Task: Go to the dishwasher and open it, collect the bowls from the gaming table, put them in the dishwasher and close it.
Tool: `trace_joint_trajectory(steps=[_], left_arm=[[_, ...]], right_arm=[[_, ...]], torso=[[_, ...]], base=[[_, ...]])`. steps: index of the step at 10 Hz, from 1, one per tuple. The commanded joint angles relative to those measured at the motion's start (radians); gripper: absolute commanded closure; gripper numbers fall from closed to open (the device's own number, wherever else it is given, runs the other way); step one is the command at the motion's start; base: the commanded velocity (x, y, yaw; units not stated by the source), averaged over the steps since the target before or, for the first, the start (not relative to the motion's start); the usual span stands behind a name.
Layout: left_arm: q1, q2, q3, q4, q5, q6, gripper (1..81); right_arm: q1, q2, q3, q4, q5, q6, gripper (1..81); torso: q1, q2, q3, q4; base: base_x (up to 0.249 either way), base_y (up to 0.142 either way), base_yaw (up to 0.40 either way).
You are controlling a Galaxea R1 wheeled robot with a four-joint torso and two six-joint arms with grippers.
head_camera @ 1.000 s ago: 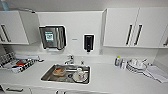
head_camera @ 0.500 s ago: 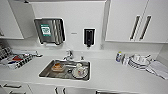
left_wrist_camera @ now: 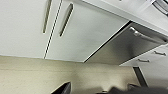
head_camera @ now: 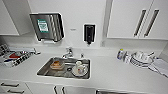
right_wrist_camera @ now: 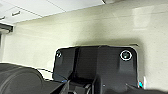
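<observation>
A steel sink holding dishes sits in the white counter, stacked plates far right; jaw state cannot be told.

A brushed steel rectangular sink sits in a plain white worktop. At twelve o'clock hangs a black soap dispenser; a silver-grey stainless dishwasher front adjoins white cabinet doors.

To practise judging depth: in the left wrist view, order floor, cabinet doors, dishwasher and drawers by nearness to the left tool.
1. Floor, right by the left tool.
2. Cabinet doors and dishwasher, side by side: too close to call.
3. Drawers, beyond the dishwasher.
</observation>
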Motion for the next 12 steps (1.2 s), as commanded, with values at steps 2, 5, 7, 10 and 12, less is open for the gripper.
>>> trace_joint_trajectory(steps=[2,5,7,10,12], left_arm=[[-0.369,-0.095,0.200,0.077,0.356,-0.046,1.0],[-0.538,-0.011,0.256,0.087,0.564,-0.049,1.0],[-0.607,0.057,0.268,0.053,0.651,-0.050,1.0],[-0.663,0.112,0.264,0.007,0.713,-0.050,1.0],[-0.692,0.113,0.260,-0.005,0.742,-0.050,1.0]], right_arm=[[0.081,-0.037,0.033,0.066,-0.036,-0.001,1.0],[0.082,-0.031,0.027,0.068,-0.036,0.001,1.0],[0.088,-0.031,0.028,0.080,-0.035,0.005,1.0],[0.105,-0.034,0.034,0.105,-0.035,0.015,1.0],[0.113,-0.034,0.038,0.105,-0.035,0.021,1.0]], torso=[[0.085,-0.131,-0.006,0.000],[0.151,-0.237,-0.013,0.000],[0.196,-0.307,-0.108,0.000],[0.251,-0.397,-0.171,0.000],[0.295,-0.465,-0.176,0.000]], base=[[0.000,0.000,0.000],[0.000,0.000,0.000],[0.000,0.000,0.000],[0.000,0.000,0.000],[0.000,0.000,0.000]])
